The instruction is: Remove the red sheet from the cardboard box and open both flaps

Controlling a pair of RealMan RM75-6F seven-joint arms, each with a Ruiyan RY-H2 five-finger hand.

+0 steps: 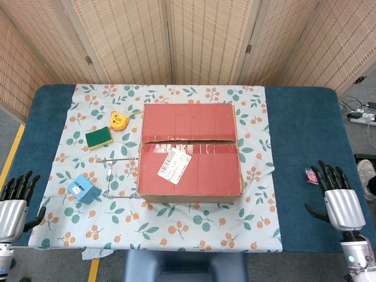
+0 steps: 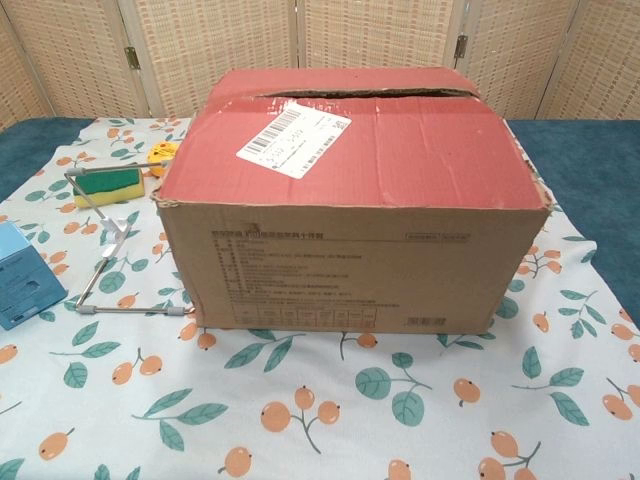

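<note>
The cardboard box [image 1: 189,151] stands in the middle of the table with both top flaps down. Its top is red, and a seam runs across between the far flap [image 1: 188,122] and the near flap [image 1: 200,170]. I cannot tell a separate red sheet from the flaps. A white shipping label [image 1: 174,165] lies on the near flap, and the chest view shows this label [image 2: 293,143] on the box [image 2: 350,270]. My left hand [image 1: 14,202] hovers at the near left corner, fingers spread and holding nothing. My right hand [image 1: 338,197] is the same at the near right.
Left of the box lie a green sponge [image 1: 98,137], a yellow toy [image 1: 119,120], a small blue box [image 1: 83,189] and a thin wire frame [image 1: 114,176]. A small pink item [image 1: 309,175] lies by my right hand. A floral cloth [image 1: 176,229] covers the table's middle.
</note>
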